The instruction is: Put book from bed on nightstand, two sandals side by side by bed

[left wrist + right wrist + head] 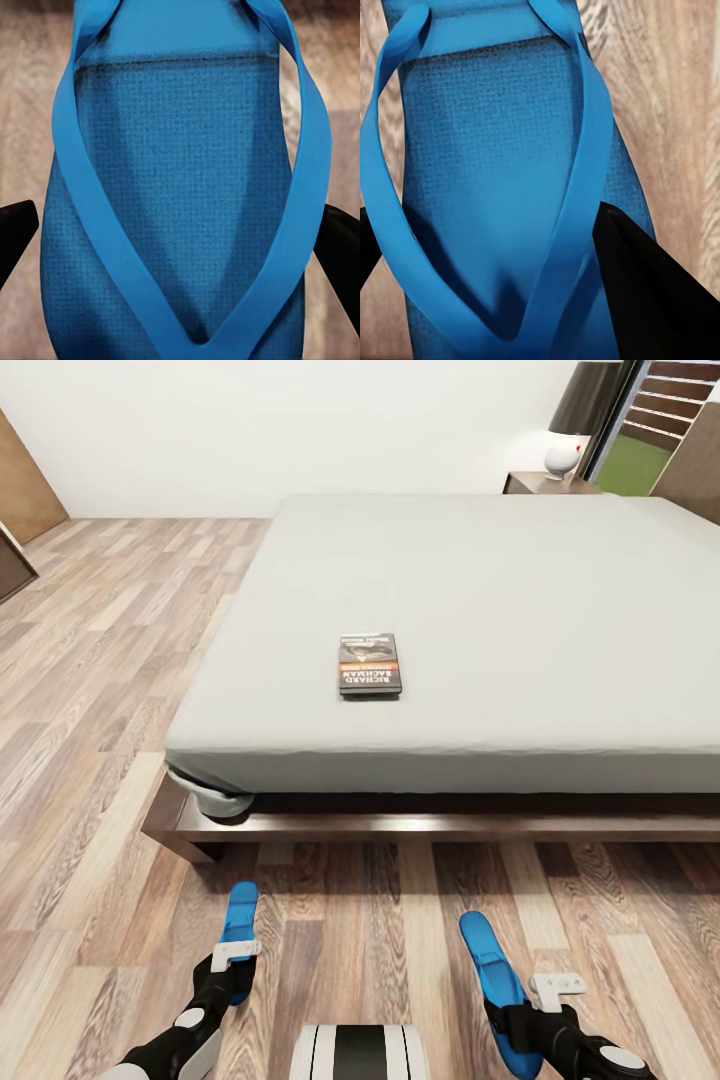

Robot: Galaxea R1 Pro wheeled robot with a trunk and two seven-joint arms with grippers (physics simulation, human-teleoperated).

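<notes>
Each arm carries one blue sandal over the floor (360,920) near the bed (480,610): the left gripper (232,972) clamps the left sandal (240,925), the right gripper (520,1015) the right sandal (492,970), heels forward, probably for setting them down together. The book (368,664) lies on the near left of the mattress, awaiting the far right nightstand (545,483).

The book (368,665) cover reads "RICHARD BACHMAN", upside down.

A light-brown wood-plank floor (90,690) is seen running from the near edge to a plain white wall (280,420) at the far side. At the far right, a tall window (655,430) with a dark frame and green outside is shown. At the far left, brown wooden furniture (25,485) is partly cut off. The room is evenly lit.
</notes>
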